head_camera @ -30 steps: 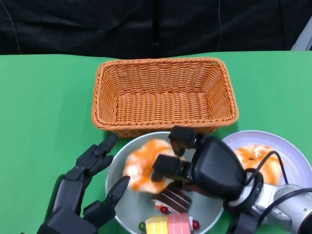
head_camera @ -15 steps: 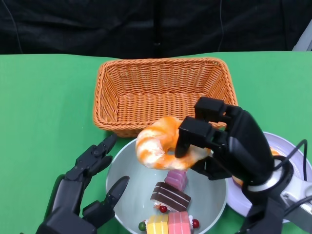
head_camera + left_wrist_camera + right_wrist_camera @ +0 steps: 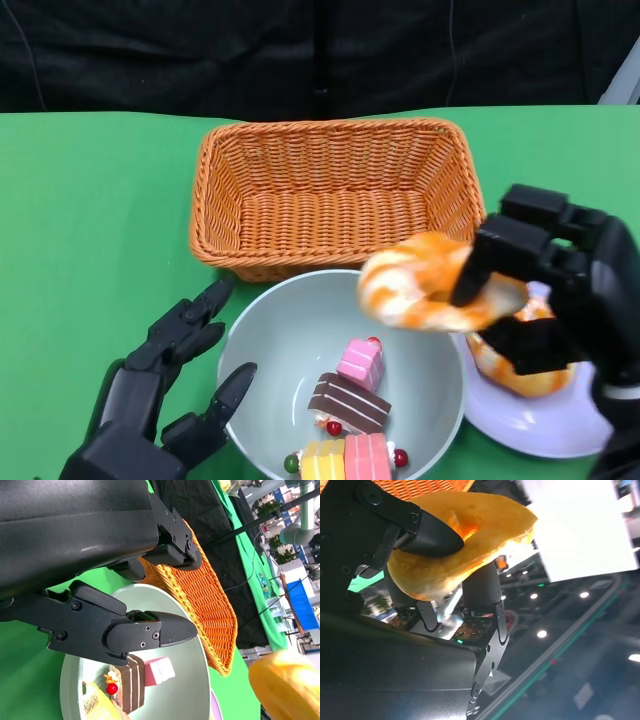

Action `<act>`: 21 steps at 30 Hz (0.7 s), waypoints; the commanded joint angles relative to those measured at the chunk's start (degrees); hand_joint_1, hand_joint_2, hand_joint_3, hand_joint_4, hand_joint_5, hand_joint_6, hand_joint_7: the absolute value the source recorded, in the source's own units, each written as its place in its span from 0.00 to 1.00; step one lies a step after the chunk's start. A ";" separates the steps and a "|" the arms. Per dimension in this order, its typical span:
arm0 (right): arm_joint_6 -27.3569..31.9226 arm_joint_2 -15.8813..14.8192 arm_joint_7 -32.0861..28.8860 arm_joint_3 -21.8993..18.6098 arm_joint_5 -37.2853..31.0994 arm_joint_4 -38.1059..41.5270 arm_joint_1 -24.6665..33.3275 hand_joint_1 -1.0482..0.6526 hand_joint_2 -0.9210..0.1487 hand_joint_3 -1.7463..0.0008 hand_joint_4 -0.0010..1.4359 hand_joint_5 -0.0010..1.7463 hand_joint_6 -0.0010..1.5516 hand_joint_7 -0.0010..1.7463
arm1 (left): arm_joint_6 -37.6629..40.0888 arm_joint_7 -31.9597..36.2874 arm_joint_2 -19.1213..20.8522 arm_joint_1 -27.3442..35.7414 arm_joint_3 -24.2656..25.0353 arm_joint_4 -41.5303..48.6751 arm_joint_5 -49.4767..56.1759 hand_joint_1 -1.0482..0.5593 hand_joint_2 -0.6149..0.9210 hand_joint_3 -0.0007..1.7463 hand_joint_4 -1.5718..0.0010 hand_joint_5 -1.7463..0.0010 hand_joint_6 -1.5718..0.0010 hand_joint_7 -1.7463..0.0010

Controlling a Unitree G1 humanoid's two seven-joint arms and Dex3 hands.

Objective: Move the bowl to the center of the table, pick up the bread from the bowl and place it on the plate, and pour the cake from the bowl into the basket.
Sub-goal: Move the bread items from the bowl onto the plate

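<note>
Above the bowl's right rim, the right hand (image 3: 560, 290) gripped the bread (image 3: 425, 282) in mid-air

Between its black fingers (image 3: 427, 532) sat a glossy, ring-shaped orange-and-white loaf, clear of the pale, smooth round bowl (image 3: 275, 345) and close beside the lilac plate (image 3: 545, 420), where a second glazed bread (image 3: 520, 372) lay under the palm. Half a second earlier the loaf hung over the bowl's far rim; a second earlier it still lay inside. Left of that hand, four small block-shaped cakes (image 3: 350, 390), two pink, one chocolate-layered and one yellow, remained in the bowl's near half. Beyond its fingertips stood the rectangular woven orange basket (image 3: 335, 190) on green cloth. The left hand (image 3: 160, 400) held nothing, fingers spread wide at the bowl's left edge, unmoved
</note>
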 commanded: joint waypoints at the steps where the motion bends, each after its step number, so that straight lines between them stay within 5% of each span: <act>1: -0.40 -1.28 2.28 -3.67 2.20 -1.67 1.94 0.59 0.86 0.00 0.66 1.00 0.58 0.85 | -1.03 -0.65 0.87 -0.10 0.75 0.71 -0.88 0.25 1.00 0.28 0.90 0.60 0.74 0.99; 10: 1.46 -2.77 3.16 -12.51 -0.85 -1.92 6.18 0.62 0.88 0.00 0.72 1.00 0.64 0.82 | -0.80 -1.37 1.29 -0.10 1.10 0.32 -1.31 0.26 1.00 0.29 0.90 0.59 0.74 0.99; 18: 6.28 -3.98 0.08 -11.97 -11.43 1.57 7.22 0.62 0.94 0.00 0.73 0.99 0.66 0.80 | -0.63 -1.50 1.70 0.33 1.26 -0.10 -1.55 0.25 1.00 0.28 0.90 0.59 0.74 0.99; 20: 9.48 -4.04 3.46 -11.17 -11.88 1.06 8.11 0.61 0.81 0.12 0.73 0.85 0.67 0.65 | -0.79 -1.63 1.83 0.44 1.37 -0.09 -1.83 0.25 1.00 0.28 0.90 0.59 0.74 0.99; 21: 12.65 -4.30 8.12 -10.58 -11.84 -0.40 9.02 0.58 0.68 0.30 0.74 0.73 0.68 0.52 | -0.70 -1.66 1.91 0.50 1.37 -0.25 -1.84 0.25 1.00 0.28 0.90 0.59 0.74 0.99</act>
